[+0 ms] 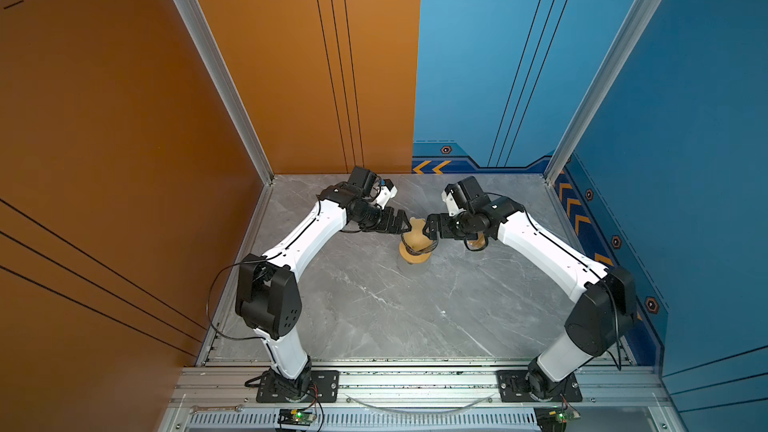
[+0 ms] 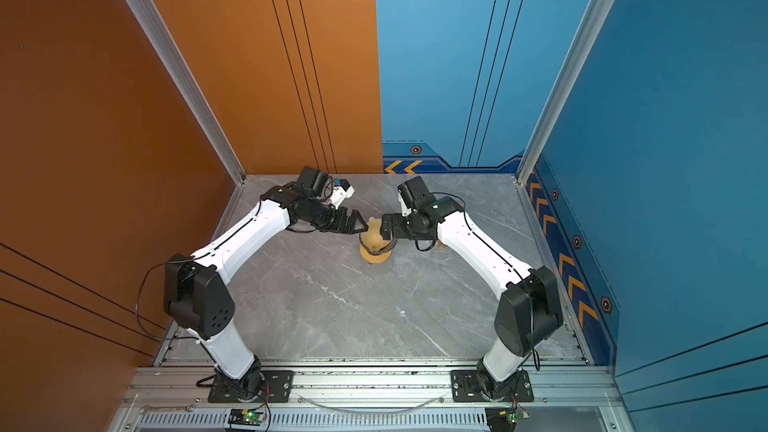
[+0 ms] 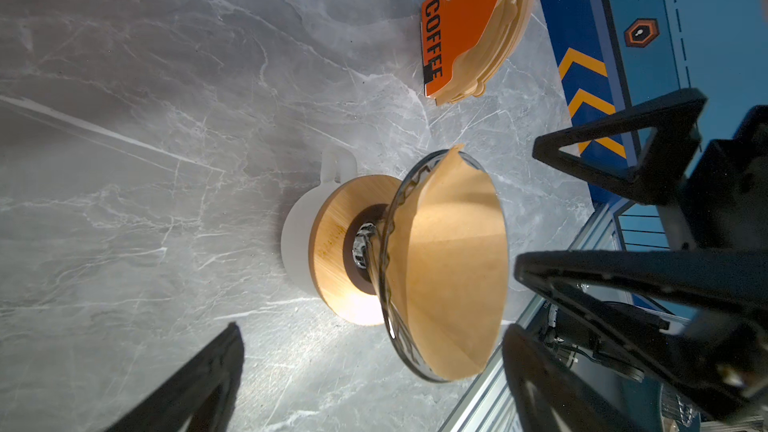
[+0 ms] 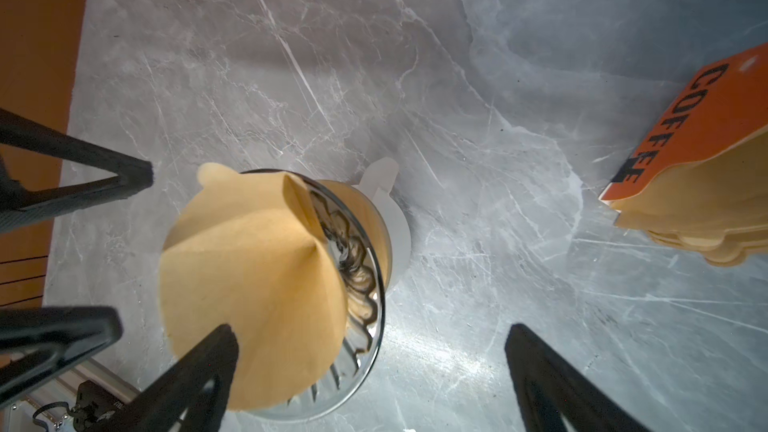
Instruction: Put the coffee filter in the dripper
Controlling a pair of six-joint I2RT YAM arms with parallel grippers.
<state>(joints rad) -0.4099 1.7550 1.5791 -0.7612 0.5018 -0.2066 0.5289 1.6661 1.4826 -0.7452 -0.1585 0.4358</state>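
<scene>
Your left tool (image 4: 134, 247) and right tool (image 4: 372, 329) gape empty; withdraw slowly so neither snags the tan paper filter cone (image 4: 249, 284) resting lopsided in the clear ribbed funnel dripper (image 4: 361, 268).

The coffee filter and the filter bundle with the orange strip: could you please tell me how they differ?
The coffee filter is one sheet opened into a cone; the bundle is many stacked flat. The coffee filter sits in the dripper; the bundle lies on the table. The bundle has an orange strip; the coffee filter has none. Both are tan paper.
</scene>
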